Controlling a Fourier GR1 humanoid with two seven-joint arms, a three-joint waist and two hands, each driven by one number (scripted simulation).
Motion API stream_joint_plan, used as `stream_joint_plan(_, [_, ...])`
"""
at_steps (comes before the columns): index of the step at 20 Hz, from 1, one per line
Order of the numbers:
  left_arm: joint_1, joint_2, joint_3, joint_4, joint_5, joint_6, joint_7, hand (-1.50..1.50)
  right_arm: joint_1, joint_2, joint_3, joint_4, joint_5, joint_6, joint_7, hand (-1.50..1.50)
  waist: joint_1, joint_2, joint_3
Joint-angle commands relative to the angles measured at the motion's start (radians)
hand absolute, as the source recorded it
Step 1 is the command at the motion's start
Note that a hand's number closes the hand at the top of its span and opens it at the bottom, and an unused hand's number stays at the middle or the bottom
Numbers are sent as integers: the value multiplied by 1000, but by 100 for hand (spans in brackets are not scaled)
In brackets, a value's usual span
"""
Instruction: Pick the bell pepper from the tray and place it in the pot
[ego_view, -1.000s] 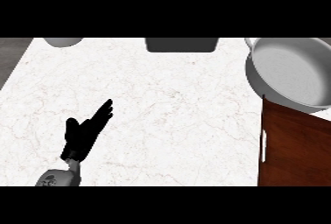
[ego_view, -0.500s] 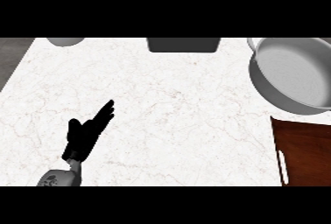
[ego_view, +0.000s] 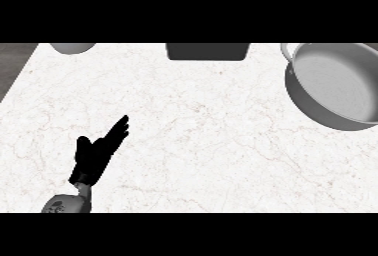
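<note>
- Pot (ego_view: 336, 85): grey metal, at the counter's far right corner, cut off by the right edge of the view; inside looks bare, nothing in it that I can see.
- Bell pepper: not visible anywhere in the head view; tray not visible either, so can't say where the pepper sits.
- Left hand (ego_view: 100, 152): black, over the counter's near left part, fingers straight and held together, pointing toward the far right; thumb slightly apart on the left side. Holds nothing.
- Left forearm (ego_view: 68, 202): grey, only a short stub shows at the near edge, just below the hand.
- Right hand: no sign of it in the view.
- Counter (ego_view: 199, 150): white marbled top, fills most of the view; wide bare stretch between the left hand and the pot, nothing standing between them.
- Dark rectangular thing (ego_view: 206, 51) at the far edge, middle, partly cut off; can't tell what it is.
- Grey round object (ego_view: 71, 47) at the far left corner, mostly cut off.
</note>
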Motion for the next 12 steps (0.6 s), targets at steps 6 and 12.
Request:
stream_joint_plan(6, [31,-6,-14,-54,-8,-11,20,0,-230,-7,139,-161,130,-17,360,150,15,0,-1])
stream_joint_plan(12, [-8,0,28,11,21,-36,-10,0,-385,61,249,-86,286,-38,448,150,21,6,0])
